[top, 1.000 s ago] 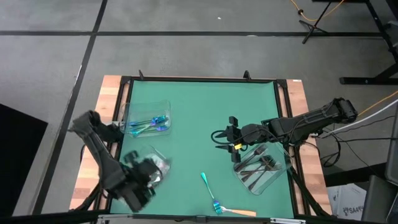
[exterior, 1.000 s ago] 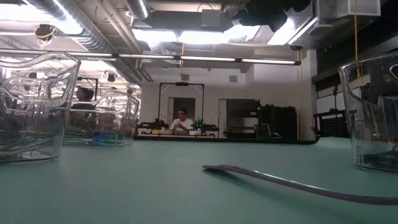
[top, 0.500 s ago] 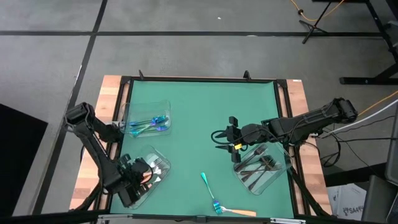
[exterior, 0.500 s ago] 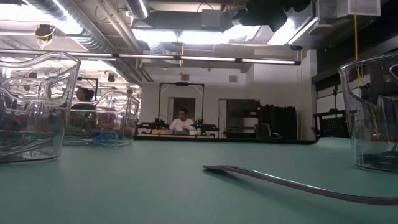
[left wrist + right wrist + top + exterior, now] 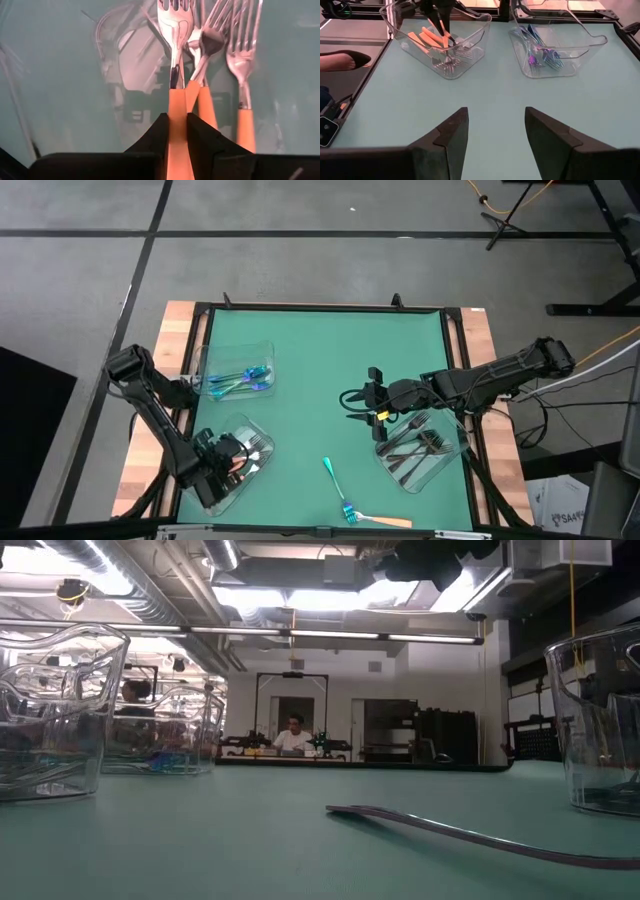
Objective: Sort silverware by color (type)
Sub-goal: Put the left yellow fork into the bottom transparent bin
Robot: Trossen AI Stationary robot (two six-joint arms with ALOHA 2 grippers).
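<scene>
My left gripper (image 5: 218, 465) is down in the clear near-left tray (image 5: 262, 442), shut on an orange-handled fork (image 5: 175, 30). At least three more orange-handled forks (image 5: 242, 75) lie beside it on the tray floor. The far-left tray (image 5: 268, 352) holds blue-teal forks (image 5: 240, 380). The right tray (image 5: 452, 462) holds dark forks (image 5: 412, 448). One blue-teal fork (image 5: 335, 480) and one orange fork (image 5: 382, 521) lie flat on the mat near the near edge. My right gripper (image 5: 352, 408) hovers open over the mat's middle, just left of the right tray. My left gripper pinches the fork's orange handle (image 5: 176, 107) between its two fingers (image 5: 155, 135). The fork runs along the fingers, its silver tines pointing away from them. The fingers slant down into the tray from above (image 5: 437, 12). Whether the fork rests on the tray floor I cannot tell.
The green mat (image 5: 320, 350) is bare in its far and middle parts. A black frame and wooden edges (image 5: 172, 340) border it. The low view shows tray walls (image 5: 50, 710) left and right and a fork handle (image 5: 450, 830) on the mat; people show in the room beyond.
My left arm has swung, blurred a second ago, its elbow moving toward the table's left edge. Its gripper has settled in the near-left tray and stayed there for the last half second. The right arm has kept still.
</scene>
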